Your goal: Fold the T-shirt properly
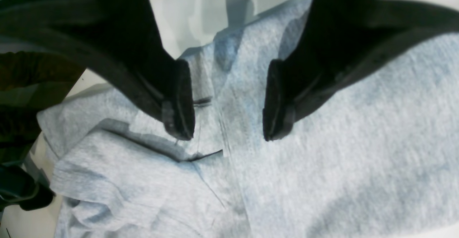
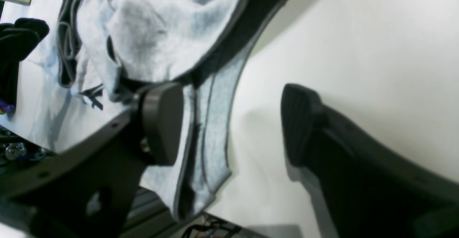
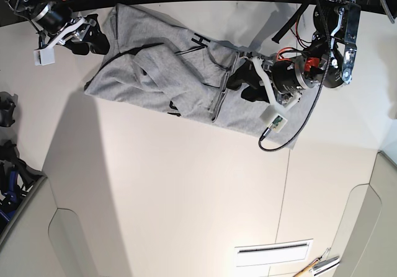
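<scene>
The heather-grey T-shirt (image 3: 161, 72) lies crumpled and partly folded across the far part of the white table (image 3: 186, 190). Bits of black lettering (image 3: 198, 39) show. My left gripper (image 3: 240, 86) is open and low over the shirt's right half. In the left wrist view it (image 1: 227, 123) has grey fabric (image 1: 340, 152) and a folded ribbed edge under its parted fingers. My right gripper (image 3: 98, 35) is open at the shirt's far left edge. In the right wrist view it (image 2: 229, 130) straddles bare table, and the shirt's hem (image 2: 211, 130) lies beside one pad (image 2: 163, 123).
A white wrist camera block and its cable (image 3: 274, 122) hang over the shirt's right corner. Dark gear (image 3: 6, 113) sits at the table's left edge. A slotted vent (image 3: 273, 249) and tools (image 3: 317, 266) are at the near right. The table edge (image 2: 172, 220) is close to the right gripper.
</scene>
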Robot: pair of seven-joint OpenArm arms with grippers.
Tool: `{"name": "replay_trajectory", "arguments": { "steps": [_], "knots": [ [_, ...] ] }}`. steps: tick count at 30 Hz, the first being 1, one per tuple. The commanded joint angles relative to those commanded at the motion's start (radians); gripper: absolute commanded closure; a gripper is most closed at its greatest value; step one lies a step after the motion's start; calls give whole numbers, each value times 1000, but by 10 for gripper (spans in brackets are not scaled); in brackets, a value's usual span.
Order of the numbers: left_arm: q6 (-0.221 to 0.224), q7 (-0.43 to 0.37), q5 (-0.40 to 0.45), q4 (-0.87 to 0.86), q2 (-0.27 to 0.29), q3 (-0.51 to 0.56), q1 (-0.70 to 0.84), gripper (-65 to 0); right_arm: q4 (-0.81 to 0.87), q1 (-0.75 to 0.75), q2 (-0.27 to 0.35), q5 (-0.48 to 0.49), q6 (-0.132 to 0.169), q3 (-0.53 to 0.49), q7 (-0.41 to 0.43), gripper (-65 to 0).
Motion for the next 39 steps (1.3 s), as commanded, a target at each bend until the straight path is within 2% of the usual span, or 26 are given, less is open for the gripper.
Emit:
{"name": "replay_trajectory", "arguments": {
  "steps": [4,9,17,25,29,33,39],
  "knots": [
    [0,0,0,0,0,0,0,-342,-2,12,-18,6,0,-13,6,-425],
    [0,3,0,0,0,0,0,-342,-92,49,-21,9,-9,-93,13,-425],
    [0,4,0,0,0,0,0,-342,-143,72,-23,119,4,-97,-22,-424],
    [0,4,0,0,0,0,0,-342,-143,75,-112,161,5,-98,-25,-424],
    [0,3,0,0,0,0,0,-342,-143,101,-132,158,4,-105,-30,-424],
    [0,4,0,0,0,0,0,-342,-143,120,-135,136,4,-159,-28,-424],
    [0,4,0,0,0,0,0,-342,-143,133,-152,78,0,-188,5,-414]
  ]
}}
